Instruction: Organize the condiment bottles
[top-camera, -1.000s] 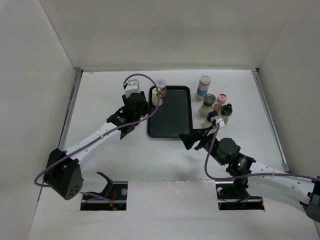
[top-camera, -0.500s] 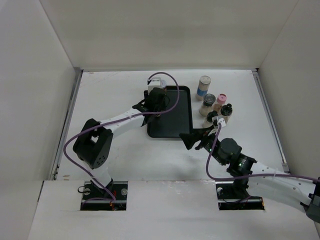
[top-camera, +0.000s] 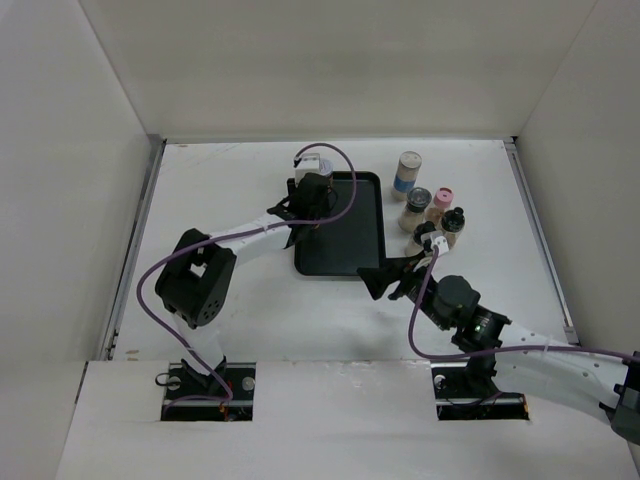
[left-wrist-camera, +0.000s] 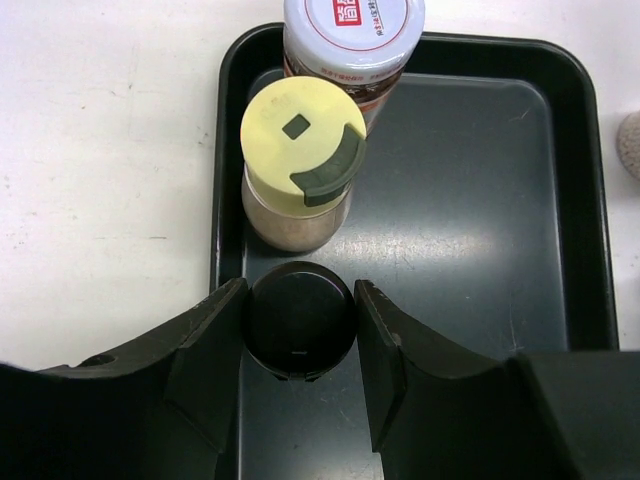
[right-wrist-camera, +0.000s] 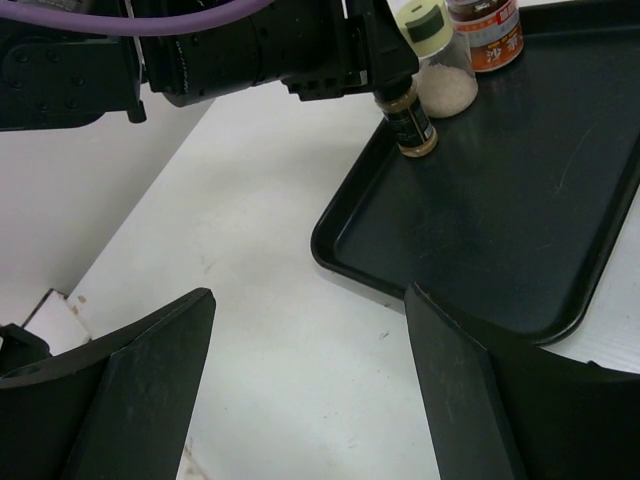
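Note:
My left gripper (left-wrist-camera: 300, 300) is shut on a small black-capped bottle (left-wrist-camera: 300, 320) standing at the left side of the black tray (left-wrist-camera: 480, 220). Just beyond it on the tray stand a yellow-capped bottle (left-wrist-camera: 300, 150) and a white-capped jar with a red label (left-wrist-camera: 350, 40). In the top view the left gripper (top-camera: 314, 208) covers these at the tray's far left corner (top-camera: 345, 235). My right gripper (top-camera: 378, 280) is open and empty over the table near the tray's front edge (right-wrist-camera: 308, 300). Several more bottles stand right of the tray, the tallest with a blue label (top-camera: 407, 172).
The bottles right of the tray include a dark-capped one (top-camera: 416, 208), a pink-capped one (top-camera: 441, 205) and a black-capped one (top-camera: 454, 222). White walls enclose the table on three sides. The left arm's purple cable loops over the tray's far left corner.
The left gripper has moved right from beside the tray to over its far left corner, with the black-capped bottle between its fingers. The right arm has barely moved.

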